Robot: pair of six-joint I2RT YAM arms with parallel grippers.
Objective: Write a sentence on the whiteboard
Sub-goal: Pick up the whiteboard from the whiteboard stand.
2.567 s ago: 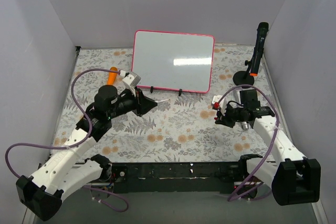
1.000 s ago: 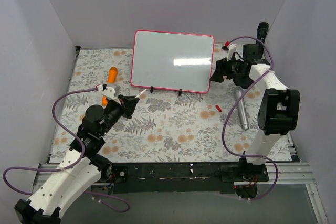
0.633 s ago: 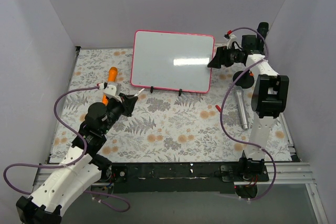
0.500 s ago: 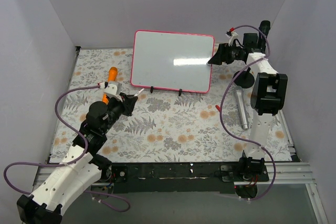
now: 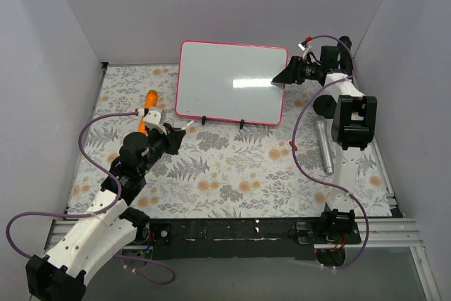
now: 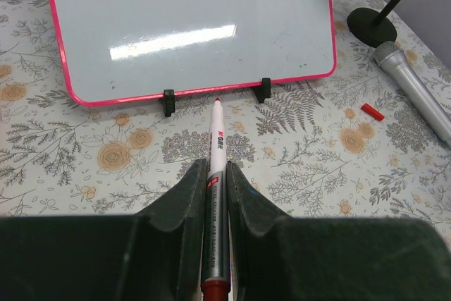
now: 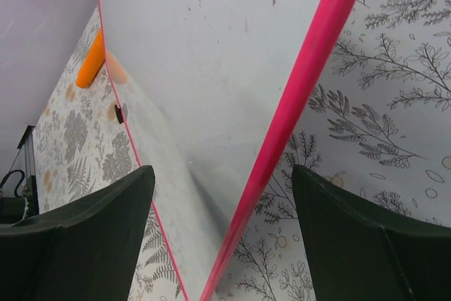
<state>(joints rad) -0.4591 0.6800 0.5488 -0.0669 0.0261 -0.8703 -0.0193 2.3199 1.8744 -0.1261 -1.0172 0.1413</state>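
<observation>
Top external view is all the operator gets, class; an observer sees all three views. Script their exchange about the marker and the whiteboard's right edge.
Operator: Is the marker uncapped yet?
Observer: Yes. The left wrist view shows the left tool shut on the marker, with its bare red nib aimed between the two black feet of the whiteboard.
Operator: Is the right tool gripping the board?
Observer: No. The right wrist view shows the right tool open, with one finger on each side of the pink frame. Neither finger is seen touching it.
</observation>
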